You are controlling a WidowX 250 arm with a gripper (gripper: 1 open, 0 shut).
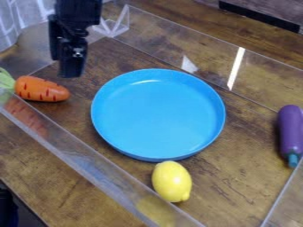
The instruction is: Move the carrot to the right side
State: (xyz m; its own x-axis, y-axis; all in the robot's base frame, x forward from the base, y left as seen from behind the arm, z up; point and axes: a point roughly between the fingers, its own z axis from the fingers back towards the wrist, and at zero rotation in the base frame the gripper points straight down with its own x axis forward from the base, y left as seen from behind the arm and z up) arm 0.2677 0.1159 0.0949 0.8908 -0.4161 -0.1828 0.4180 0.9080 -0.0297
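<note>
Single overhead-oblique camera view of a wooden table (pixel 130 35) enclosed by a low clear plastic wall (pixel 71 155).

1 robot arm enters from the top left, its black gripper (pixel 71 64) pointing almost straight down. The 2 fingers (pixel 76 62) hang apart, released, with nothing between them. The fingertips hover above bare wood, just beyond the far side of the carrot and a little to its right; they do not touch it.

The carrot (pixel 41 90), an orange toy with a stubby tapered body, lies on its side at the far left of the table, close to the left wall. Its green leafy top (pixel 6 82) points left and is cut by the picture edge; its rounded tip points right, toward the plate, with a strip of bare wood between them.

A round blue plate (pixel 142 137) with a raised rim sits in the middle of the table and holds nothing. A yellow lemon (pixel 172 181) lies just beside the plate's near rim, close to the near wall. A purple eggplant (pixel 290 129) lies lengthwise at the right edge, well apart from the plate, its greenish stem end toward the near side.

Bright reflections streak the far section of the clear wall, right of the plate. The carrot is on the left side of the plate, the eggplant on the right, the lemon on the near side.
</note>
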